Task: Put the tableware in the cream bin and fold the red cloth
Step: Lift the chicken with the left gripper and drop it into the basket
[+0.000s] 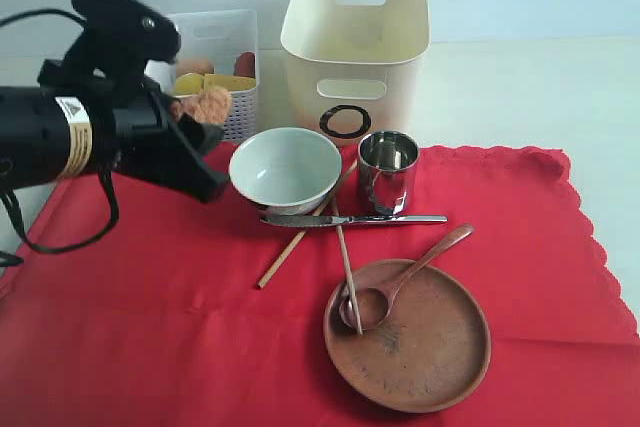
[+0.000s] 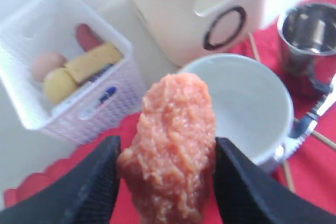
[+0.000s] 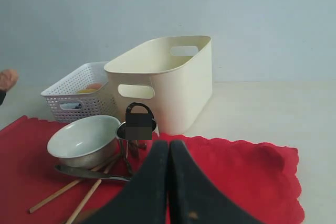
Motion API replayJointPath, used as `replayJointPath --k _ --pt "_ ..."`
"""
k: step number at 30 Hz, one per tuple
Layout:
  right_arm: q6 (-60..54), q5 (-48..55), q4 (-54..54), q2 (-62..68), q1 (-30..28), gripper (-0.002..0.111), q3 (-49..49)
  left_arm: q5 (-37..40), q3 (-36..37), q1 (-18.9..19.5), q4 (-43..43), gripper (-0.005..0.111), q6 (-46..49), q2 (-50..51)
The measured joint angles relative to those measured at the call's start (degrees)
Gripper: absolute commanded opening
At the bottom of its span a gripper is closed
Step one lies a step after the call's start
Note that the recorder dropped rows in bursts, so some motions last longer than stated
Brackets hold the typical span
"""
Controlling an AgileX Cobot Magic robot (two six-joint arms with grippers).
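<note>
Clearing food first, I think, the left gripper (image 2: 165,179) is pinching an orange crumbly piece (image 2: 173,124) meant for the white basket (image 2: 100,114) at eleven o'clock from the bowl (image 1: 285,167), which is sitting on the red cloth (image 1: 150,327); the right gripper (image 3: 168,182) is pressing its jaws together.

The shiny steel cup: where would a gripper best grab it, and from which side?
Probably its rim, from straight above, one finger inside and one outside the wall. The steel cup stands upright with its mouth open, while the bowl, cream bin and knife crowd its sides.
</note>
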Motion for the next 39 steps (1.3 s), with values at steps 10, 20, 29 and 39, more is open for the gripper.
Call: replayJointPath --k 10,20,29,39 --pt "0.0 0.0 0.0 0.0 0.0 0.0 0.0 7.6 -10.1 5.0 0.0 0.0 -1.8 3.5" --pt "0.0 0.0 0.0 0.0 0.0 0.0 0.0 6.2 -17.2 13.3 0.0 0.0 -1.9 12.6" --pt "0.0 0.0 0.0 0.0 0.0 0.0 0.0 3.5 -25.9 15.0 0.0 0.0 -3.2 23.7" --pt "0.0 0.0 0.0 0.0 0.0 0.0 0.0 3.0 -35.5 15.0 0.0 0.019 -3.3 35.6"
